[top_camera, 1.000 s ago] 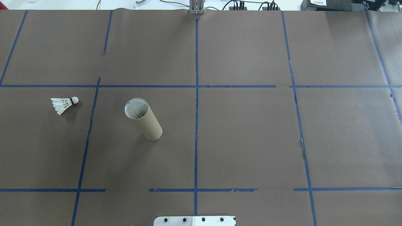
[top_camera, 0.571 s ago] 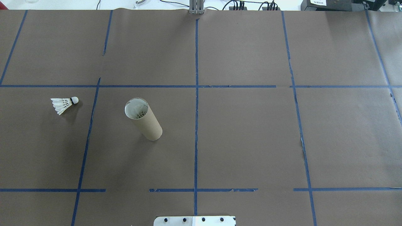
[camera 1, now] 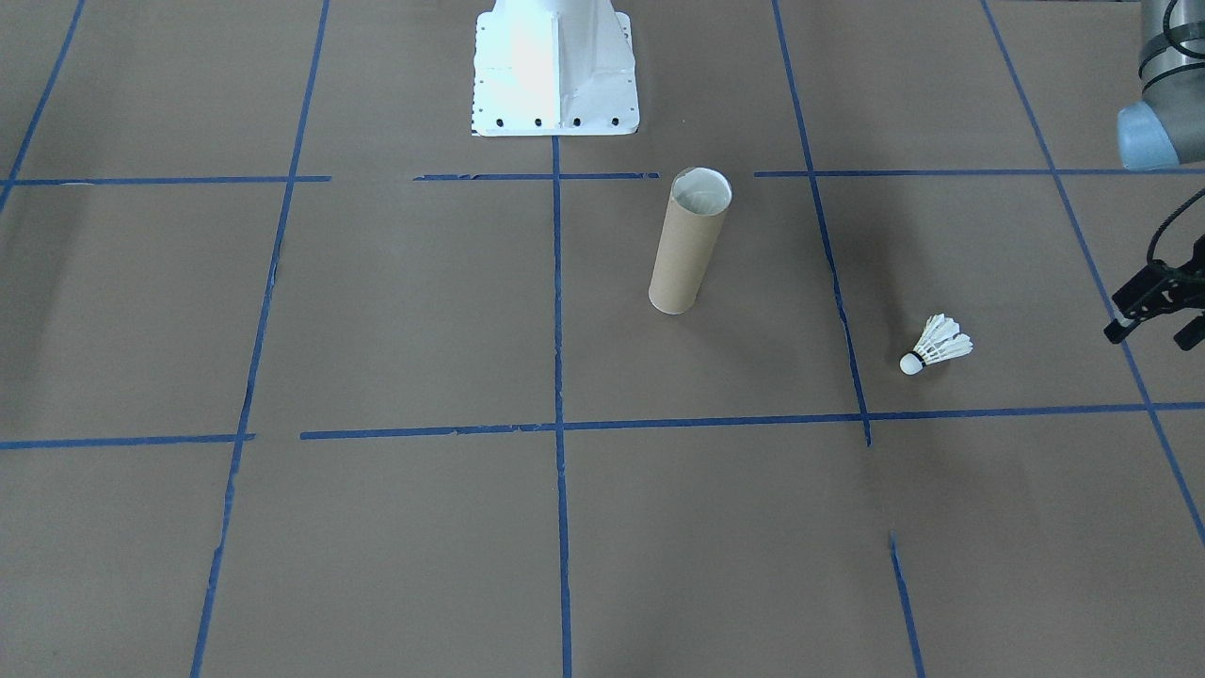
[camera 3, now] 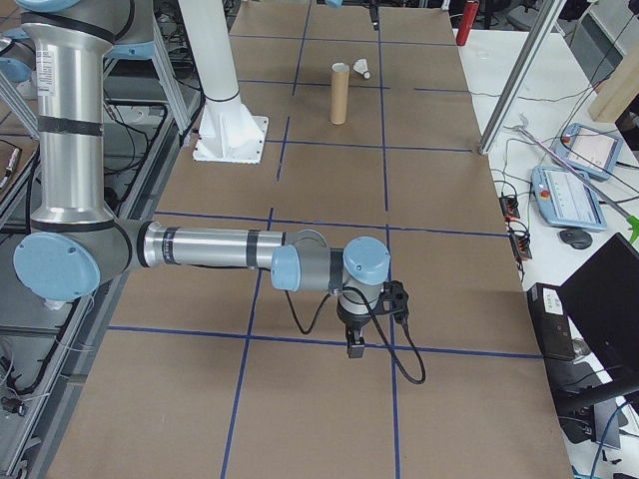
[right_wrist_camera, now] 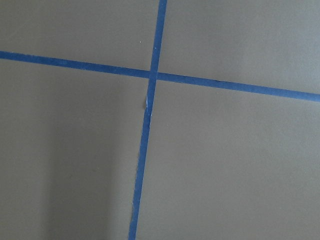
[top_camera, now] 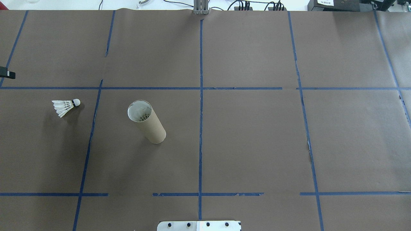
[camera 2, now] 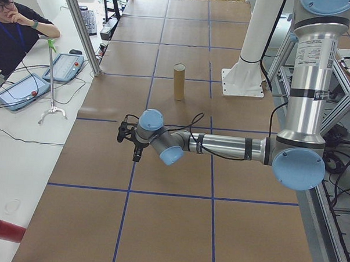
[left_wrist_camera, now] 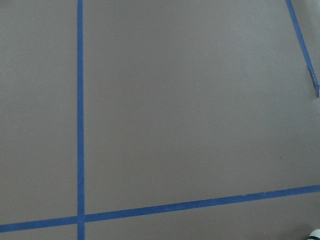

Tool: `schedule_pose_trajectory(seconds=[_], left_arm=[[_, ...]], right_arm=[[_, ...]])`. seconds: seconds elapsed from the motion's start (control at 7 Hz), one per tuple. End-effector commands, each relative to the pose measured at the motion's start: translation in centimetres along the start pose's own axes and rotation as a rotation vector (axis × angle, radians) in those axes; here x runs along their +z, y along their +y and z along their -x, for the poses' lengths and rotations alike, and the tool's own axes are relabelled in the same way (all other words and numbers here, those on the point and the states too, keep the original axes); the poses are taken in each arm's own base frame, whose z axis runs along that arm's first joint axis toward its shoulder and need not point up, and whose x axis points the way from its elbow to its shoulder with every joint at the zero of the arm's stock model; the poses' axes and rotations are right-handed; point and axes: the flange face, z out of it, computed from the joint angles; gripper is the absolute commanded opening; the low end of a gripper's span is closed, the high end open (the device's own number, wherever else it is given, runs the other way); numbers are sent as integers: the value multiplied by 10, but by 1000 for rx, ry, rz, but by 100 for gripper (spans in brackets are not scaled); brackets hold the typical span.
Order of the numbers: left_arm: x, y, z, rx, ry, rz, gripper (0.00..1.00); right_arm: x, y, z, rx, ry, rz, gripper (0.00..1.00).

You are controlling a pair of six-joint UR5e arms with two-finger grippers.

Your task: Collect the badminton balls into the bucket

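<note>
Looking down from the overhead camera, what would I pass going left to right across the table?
Left gripper tip at the edge → shuttlecock lying on its side → cardboard tube standing upright → central blue tape line.

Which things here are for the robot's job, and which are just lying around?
For the job:
- shuttlecock, lying on its side on the table
- cardboard tube, standing upright, top open
- left pincer, off to the shuttlecock's side, not touching it

Just lying about:
- two tablets on the side bench
- red cylinder at the bench edge
</note>
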Motion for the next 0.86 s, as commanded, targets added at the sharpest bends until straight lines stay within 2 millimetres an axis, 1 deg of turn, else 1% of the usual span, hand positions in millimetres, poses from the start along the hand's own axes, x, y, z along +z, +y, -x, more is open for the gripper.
schedule_pose_trajectory(seconds=[0.0,0.14,0.29,0.43,0.57,0.71], left_arm=[[26,38,-10,-146,149,-39,100],[38,50,-27,-185,184,-63,100],[46,58,-39,-238,212,-85,100],[63,77,-55,-311,253,-108,100],[78,89,-74,-368,282,-112,100],[85,96,-81,-394,283,-97,100]], right_arm=[[0,0,0,0,0,0,100],[0,0,0,0,0,0,100],[0,0,0,0,0,0,100],[0,0,0,0,0,0,100],[0,0,0,0,0,0,100],[0,0,0,-1,0,0,100]])
